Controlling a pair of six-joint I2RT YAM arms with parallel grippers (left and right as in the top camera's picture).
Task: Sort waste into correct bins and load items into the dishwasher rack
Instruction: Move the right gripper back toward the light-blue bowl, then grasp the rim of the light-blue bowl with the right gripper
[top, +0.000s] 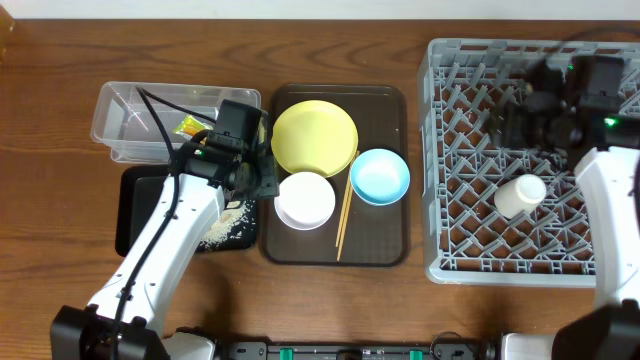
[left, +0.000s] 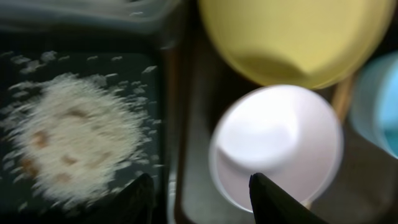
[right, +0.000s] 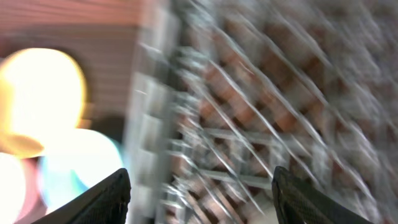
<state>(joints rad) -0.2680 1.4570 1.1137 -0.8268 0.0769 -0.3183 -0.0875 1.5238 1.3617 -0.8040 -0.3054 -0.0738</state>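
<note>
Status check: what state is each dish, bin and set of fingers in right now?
yellow plate: empty, on brown tray
white bowl: empty, upright
light-blue bowl: empty, upright
chopsticks: lying on brown tray
cup: in dishwasher rack
clear tub: holds wrapper
black tray: holds rice scraps
left fingers: open, empty
right fingers: open, empty

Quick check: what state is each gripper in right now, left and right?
Left gripper: open, jaws apart, holding nothing.
Right gripper: open, jaws wide apart, nothing between them, though the view is blurred.
</note>
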